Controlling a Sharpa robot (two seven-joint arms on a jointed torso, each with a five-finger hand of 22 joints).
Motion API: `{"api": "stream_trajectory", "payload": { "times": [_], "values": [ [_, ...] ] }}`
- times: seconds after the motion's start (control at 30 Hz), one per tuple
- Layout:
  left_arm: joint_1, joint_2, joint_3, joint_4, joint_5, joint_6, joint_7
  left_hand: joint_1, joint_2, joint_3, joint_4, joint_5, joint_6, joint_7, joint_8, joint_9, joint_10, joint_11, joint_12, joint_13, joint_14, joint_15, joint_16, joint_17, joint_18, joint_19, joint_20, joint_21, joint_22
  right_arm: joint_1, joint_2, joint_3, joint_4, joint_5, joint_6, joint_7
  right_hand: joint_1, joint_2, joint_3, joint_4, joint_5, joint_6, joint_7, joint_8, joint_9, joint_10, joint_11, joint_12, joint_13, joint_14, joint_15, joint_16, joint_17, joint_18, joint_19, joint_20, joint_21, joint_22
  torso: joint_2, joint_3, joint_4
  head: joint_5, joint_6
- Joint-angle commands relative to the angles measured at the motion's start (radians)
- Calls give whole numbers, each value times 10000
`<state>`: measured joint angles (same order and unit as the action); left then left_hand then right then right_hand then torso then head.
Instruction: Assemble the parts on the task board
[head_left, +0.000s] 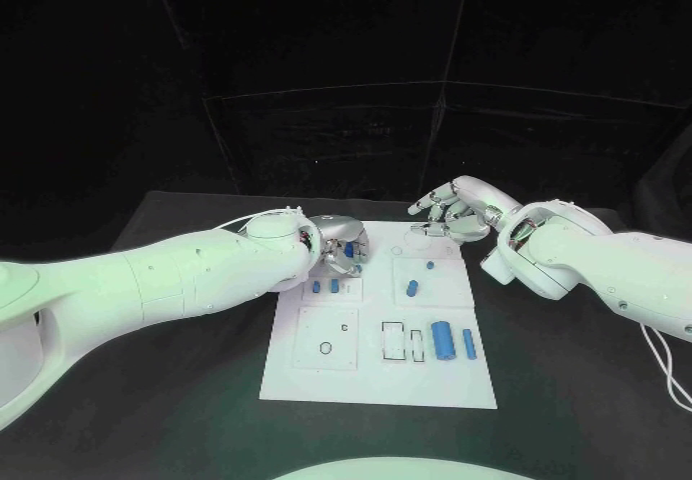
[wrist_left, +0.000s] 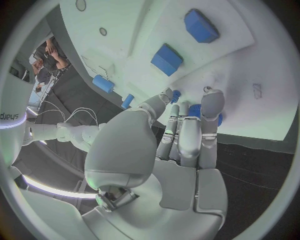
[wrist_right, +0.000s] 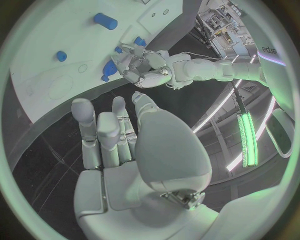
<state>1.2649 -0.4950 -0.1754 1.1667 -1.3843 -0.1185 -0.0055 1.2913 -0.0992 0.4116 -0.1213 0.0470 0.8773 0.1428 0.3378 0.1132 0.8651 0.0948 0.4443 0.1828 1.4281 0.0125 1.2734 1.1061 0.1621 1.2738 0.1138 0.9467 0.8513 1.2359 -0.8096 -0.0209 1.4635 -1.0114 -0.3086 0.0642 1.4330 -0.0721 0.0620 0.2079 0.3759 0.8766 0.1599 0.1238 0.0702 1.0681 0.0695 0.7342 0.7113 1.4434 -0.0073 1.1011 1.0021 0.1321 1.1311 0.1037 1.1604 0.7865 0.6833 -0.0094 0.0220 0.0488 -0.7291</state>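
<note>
Head view: left hand (head_left: 335, 250) over the white board's (head_left: 378, 385) far-left corner, fingers curled beside a small blue part (wrist_left: 199, 111) (grip unclear); right hand (head_left: 459, 212) spread and empty at the far edge; risk: a loose pinch could drop the part.

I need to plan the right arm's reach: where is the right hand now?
In the head view, the right hand hovers at the task board's far right corner, holding nothing.
</note>
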Motion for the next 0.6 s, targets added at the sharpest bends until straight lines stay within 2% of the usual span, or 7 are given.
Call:
{"api": "stream_trajectory", "payload": {
  "times": [0.03, 0.3, 0.6],
  "values": [
    [5, 61, -13, -63, -207, 387, -205, 107, 47, 89, -4, 20, 119, 10, -62, -19, 100, -4, -58, -44, 43, -26, 92, 59, -156, 44, -25, 95, 98, 18, 16, 5, 5, 28, -85, 90, 83, 13, 14, 20, 66, -71, 31, 49, 7, -56, 16, -39, -9, -54, 6, -53, -8, 170, -83, -12, -69, -8, 1, -1, -13, -1, -1],
    [1, 113, -34, -114, -230, 557, -241, 118, 117, 236, -11, 20, 384, -2, -124, -85, 377, -10, -100, -220, 103, -18, 279, 195, -212, 129, -23, 424, 461, 18, 22, 5, -1, 28, -75, 91, 83, 13, 14, 20, 66, -71, 31, 49, 7, -56, 16, -39, -9, -54, 6, -53, -8, 170, -83, -12, -69, -8, 5, 3, 1, -14, -23],
    [-2, 132, -37, -80, -234, 829, -334, 282, 366, 532, -89, 16, 904, -115, -93, -107, 1130, -190, 17, -324, 170, -150, 464, 321, -277, 276, -109, 896, 987, 18, 40, 5, -10, 28, -63, 98, 83, 13, 14, 20, 66, -71, 31, 49, 7, -56, 16, -39, -9, -54, 6, -53, -8, 170, -83, -12, -69, -8, 1, -1, -3, -10, -42]
  ]
}}
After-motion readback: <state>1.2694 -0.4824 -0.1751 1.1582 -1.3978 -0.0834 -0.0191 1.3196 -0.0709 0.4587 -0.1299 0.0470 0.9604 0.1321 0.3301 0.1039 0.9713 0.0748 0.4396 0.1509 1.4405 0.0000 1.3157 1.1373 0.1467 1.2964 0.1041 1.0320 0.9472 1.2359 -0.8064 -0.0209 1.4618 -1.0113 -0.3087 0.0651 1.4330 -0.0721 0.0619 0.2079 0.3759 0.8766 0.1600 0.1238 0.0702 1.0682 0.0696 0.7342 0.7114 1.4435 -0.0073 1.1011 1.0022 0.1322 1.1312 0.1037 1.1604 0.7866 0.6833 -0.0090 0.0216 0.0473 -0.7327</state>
